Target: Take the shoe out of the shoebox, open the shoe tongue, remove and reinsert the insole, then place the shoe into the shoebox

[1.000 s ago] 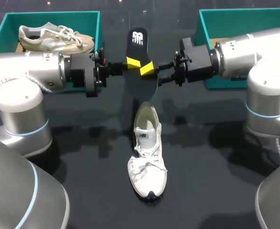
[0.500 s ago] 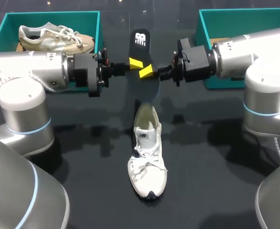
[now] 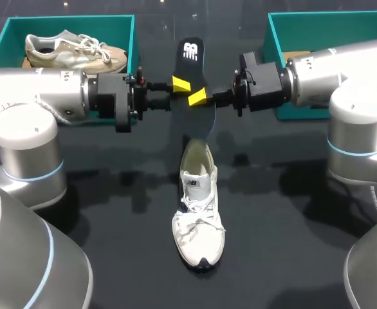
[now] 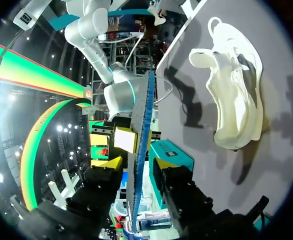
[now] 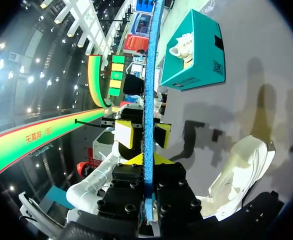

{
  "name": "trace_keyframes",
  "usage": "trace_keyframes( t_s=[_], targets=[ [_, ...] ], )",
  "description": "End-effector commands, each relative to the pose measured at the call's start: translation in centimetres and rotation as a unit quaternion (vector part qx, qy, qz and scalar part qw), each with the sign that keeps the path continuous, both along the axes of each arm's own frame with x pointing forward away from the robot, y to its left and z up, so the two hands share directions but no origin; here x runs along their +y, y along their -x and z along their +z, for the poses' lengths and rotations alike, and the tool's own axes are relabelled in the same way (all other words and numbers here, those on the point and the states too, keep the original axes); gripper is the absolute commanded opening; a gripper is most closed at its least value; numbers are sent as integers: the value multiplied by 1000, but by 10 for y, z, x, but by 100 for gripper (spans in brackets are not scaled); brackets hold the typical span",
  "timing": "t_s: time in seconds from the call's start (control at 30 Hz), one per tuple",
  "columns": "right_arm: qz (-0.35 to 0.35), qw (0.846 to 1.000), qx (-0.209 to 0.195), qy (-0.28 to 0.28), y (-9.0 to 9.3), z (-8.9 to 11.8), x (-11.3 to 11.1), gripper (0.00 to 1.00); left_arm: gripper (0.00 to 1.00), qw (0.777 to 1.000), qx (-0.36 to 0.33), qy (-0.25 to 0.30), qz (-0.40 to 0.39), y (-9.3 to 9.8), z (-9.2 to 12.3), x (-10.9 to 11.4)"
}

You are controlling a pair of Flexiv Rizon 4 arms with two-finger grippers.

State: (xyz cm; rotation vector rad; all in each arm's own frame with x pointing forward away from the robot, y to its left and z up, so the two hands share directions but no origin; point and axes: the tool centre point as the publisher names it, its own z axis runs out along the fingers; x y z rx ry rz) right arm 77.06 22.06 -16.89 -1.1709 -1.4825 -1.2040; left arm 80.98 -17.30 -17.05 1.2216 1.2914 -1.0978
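A flat black foam insole with a white logo (image 3: 193, 61) stood nearly upright in the air above the heel of a white lace-up sneaker (image 3: 198, 206), which lay on the dark table (image 3: 291, 244) with its toe towards the robot. The right gripper (image 3: 198, 97) was clamped on the insole's lower half, both yellow tips pressed to its faces, as the right wrist view showed (image 5: 148, 160). The left gripper (image 3: 179, 84) met the insole from the other side with its fingers parted, the thin blue edge (image 4: 139, 150) running between them and a gap showing on at least one side. Compared with a second earlier, the insole's top had tipped a little towards the right, the right gripper had drawn in closer, and the left gripper, after pushing in, had backed off slightly; the sneaker had not moved. An open teal shoebox at the right (image 3: 275, 29) sat behind the right arm, and a teal shoebox at the left (image 3: 2, 38) held a beige sneaker (image 3: 73, 51)
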Motion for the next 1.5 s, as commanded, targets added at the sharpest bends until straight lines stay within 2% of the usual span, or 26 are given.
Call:
trace_keyframes(
  t_s=[0.03, 0.2, 0.3, 0.83, 0.9, 0.93, 1.0, 1.1, 1.23, 1.37, 1.4, 1.43, 1.47, 1.5],
  targets=[
    [-6, 1000, -4, 3, 5, 2, -6, 0, 100, 1000, 26, -10, 8, 10, 2, 31],
    [-8, 1000, -14, 1, 6, 1, -13, 0, 100, 996, 80, -41, 23, 18, -9, 60],
    [2, 999, -24, -43, 8, 1, -20, 0, 100, 996, 80, -41, 23, 18, -9, 60],
    [2, 999, -24, -43, 8, 1, -20, 0, 100, 996, 80, -41, 23, 18, -9, 60],
    [-1, 999, -27, -40, 7, 2, -23, 0, 100, 991, 86, -69, 72, 17, -13, 62],
    [0, 999, -32, -34, 7, 3, -25, 0, 100, 990, 100, -62, 72, 17, -14, 65],
    [-5, 999, -41, -28, 5, 5, -29, 0, 100, 980, 130, -87, 122, 17, -17, 69],
    [-10, 999, -52, -7, 3, 6, -32, 0, 100, 955, 212, -133, 160, 14, -23, 77],
    [-19, 997, -80, 0, 2, 6, -35, 0, 100, 899, 322, -215, 204, 13, -40, 85],
    [-27, 994, -106, 24, -1, 5, -38, 0, 100, 866, 397, -245, 182, 18, -52, 90],
    [-26, 993, -110, 31, -2, 4, -38, 0, 100, 862, 384, -261, 205, 20, -55, 90],
    [-23, 993, -101, 49, -5, 2, -40, 0, 100, 861, 335, -285, 255, 21, -57, 90],
    [-23, 993, -101, 49, -5, 2, -40, 0, 100, 850, 262, -314, 332, 22, -60, 90],
    [-23, 993, -101, 49, -5, 2, -40, 0, 100, 850, 262, -314, 332, 22, -60, 90]
  ],
)
